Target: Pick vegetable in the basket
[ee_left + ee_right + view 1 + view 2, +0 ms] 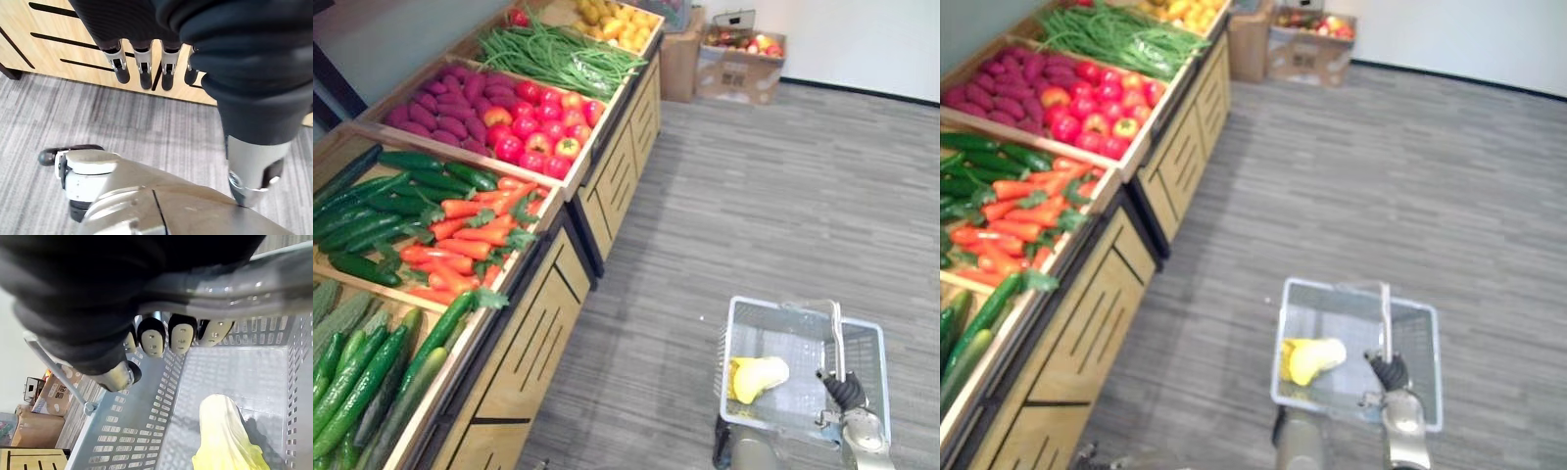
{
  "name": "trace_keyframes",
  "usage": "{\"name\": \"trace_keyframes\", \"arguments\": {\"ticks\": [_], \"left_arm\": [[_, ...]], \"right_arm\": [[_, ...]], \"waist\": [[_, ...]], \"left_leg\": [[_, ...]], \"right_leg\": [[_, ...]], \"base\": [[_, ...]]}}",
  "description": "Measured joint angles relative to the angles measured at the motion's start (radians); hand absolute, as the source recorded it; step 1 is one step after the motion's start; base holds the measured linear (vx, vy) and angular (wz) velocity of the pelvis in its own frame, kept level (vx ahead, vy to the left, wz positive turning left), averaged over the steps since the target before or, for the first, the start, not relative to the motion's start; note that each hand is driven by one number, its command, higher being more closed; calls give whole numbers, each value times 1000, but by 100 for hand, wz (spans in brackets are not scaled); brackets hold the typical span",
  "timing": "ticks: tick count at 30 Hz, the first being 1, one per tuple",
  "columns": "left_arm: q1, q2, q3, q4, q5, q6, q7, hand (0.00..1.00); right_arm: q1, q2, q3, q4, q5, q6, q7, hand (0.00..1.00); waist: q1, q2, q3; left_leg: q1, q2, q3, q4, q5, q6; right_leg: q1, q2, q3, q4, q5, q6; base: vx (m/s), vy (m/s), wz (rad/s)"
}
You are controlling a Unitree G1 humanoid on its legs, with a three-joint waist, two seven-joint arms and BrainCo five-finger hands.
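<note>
A grey plastic basket hangs low over the floor at the lower right, carried by its handle. My right hand is shut on that handle, and in the right wrist view its fingers curl round the bar. A pale yellow leafy vegetable lies on the basket's floor. My left hand hangs with straight fingers beside the wooden stand's front, holding nothing.
A wooden produce stand runs along the left with cucumbers, carrots, round red fruit, purple roots and green beans. Cardboard boxes stand at the far wall. Grey floor lies open to the right.
</note>
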Motion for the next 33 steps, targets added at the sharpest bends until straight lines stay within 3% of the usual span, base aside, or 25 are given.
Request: {"name": "trace_keyframes", "arguments": {"ticks": [1, 4, 6, 8, 11, 12, 15, 18, 20, 22, 23, 24, 25, 26, 27, 28, 31, 33], "left_arm": [[0, -2, -1, 0, 0, -2, 3, 0], [0, -2, -22, -5, 0, -2, 5, 0], [2, -5, -33, -4, 0, -1, 4, 0], [3, -5, -44, -4, 0, 1, 4, 0], [2, -6, -62, -5, 2, 3, 1, 0], [0, -5, -62, -1, 2, 5, -3, 0], [-10, 0, -61, -7, 5, 4, -4, 0], [-10, -1, -61, -6, 5, 5, -8, 0], [-6, -3, -63, -4, 5, 5, -10, 0], [2, 0, -63, 3, 5, 6, -12, 0], [19, 22, -70, -2, 2, 6, -16, 0], [30, 40, -68, -8, 2, 7, -24, 0], [30, 44, -65, -12, 0, 8, -25, 0], [33, 45, -57, -35, -8, 10, -25, 0], [31, 50, -54, -46, -39, 11, -24, 0], [26, 52, -34, -46, -52, 13, -23, 0], [17, 30, 26, -47, -77, 18, -23, 0], [7, 17, 54, -52, -78, 18, -21, 0]], "right_arm": [[1, -15, 0, 0, 5, 0, -2, 100], [8, -37, 2, 1, 6, -2, -4, 100], [9, -44, -5, 18, 8, -2, -19, 100], [6, -45, -16, 30, 9, -4, -24, 100], [16, -48, -42, 31, 7, -4, -24, 100], [25, -46, -48, 38, 7, -1, -26, 100], [39, -30, -44, 37, 6, 0, -25, 100], [38, -30, -37, 39, -4, 3, -23, 100], [36, -28, -28, 40, -5, 3, -22, 100], [29, -22, -26, 58, -5, 3, -22, 100], [35, -10, -15, 73, -5, 7, -21, 100], [35, -6, -13, 77, -5, 19, -22, 100], [36, -6, -19, 78, -4, 21, -23, 100], [40, -2, -43, 84, -4, 22, -25, 100], [43, -1, -56, 93, -4, 22, -25, 100], [47, -1, -67, 99, -4, 22, -24, 100], [61, -2, -130, 106, -3, 18, -24, 100], [76, -1, -174, 106, -1, 18, -25, 100]], "waist": [[2, 0, 1], [12, 3, 4], [12, 4, 6], [15, 6, 11], [11, 18, 16], [25, 29, 15], [25, -3, 15], [27, -9, 16], [34, -12, 18], [35, -1, 17], [34, -28, 4], [30, -48, -4], [24, -49, -4], [12, -36, -5], [4, -43, -5], [2, -48, -9], [3, -46, -12], [7, -40, -19]], "left_leg": [[-45, 10, 33, 105, -18, 17], [-114, 2, 137, 196, -89, 41], [-169, -57, 180, 149, -160, 33], [-193, -89, 224, 22, -168, 30], [-192, -131, 306, -261, -97, 28], [-167, -140, 337, -349, 4, 66], [-139, -199, 356, -417, 17, 91], [-129, -237, 388, -400, -16, 130], [-116, -240, 394, -362, -77, 133], [-83, -233, 393, -327, -150, 136], [-39, -248, 377, -317, -187, 143], [-12, -263, 334, -316, -198, 155], [0, -272, 306, -318, -200, 157], [34, -266, 236, -328, -198, 161], [48, -266, 177, -339, -200, 164], [60, -265, 134, -349, -199, 164], [109, -264, -10, -383, -197, 160], [114, -256, -100, -390, -199, 154]], "right_leg": [[56, 7, -16, -28, -20, -16], [134, 23, -32, -73, -51, -35], [178, 27, -35, -96, -69, -32], [193, 24, -33, -104, -77, -26], [207, 18, -33, -106, -92, 4], [218, 21, -23, -109, -95, 35], [261, -14, -27, -210, -60, 84], [296, -52, -26, -254, -39, 111], [303, -64, -20, -211, -46, 128], [254, -92, 0, -1, -62, 153], [141, -146, 48, 309, 0, 191], [76, -156, 97, 462, 142, 184], [63, -151, 111, 505, 222, 188], [25, -128, 141, 590, 288, 216], [-3, -98, 139, 627, 136, 199], [-11, -80, 128, 601, 70, 173], [-31, -28, 119, 377, -22, 90], [-38, -11, 187, 186, -27, 79]], "base": [[251, -329, 50], [196, -212, 19], [171, -118, 11], [139, -14, -7], [192, 110, -10], [247, 147, -11], [272, 140, 5], [268, 117, 1], [236, 105, -11], [177, 119, 0], [273, 140, 51], [302, 126, 78], [358, 58, 120], [381, 10, 147], [393, -22, 170], [252, -67, 143], [353, -149, 144], [349, -264, 161]]}}
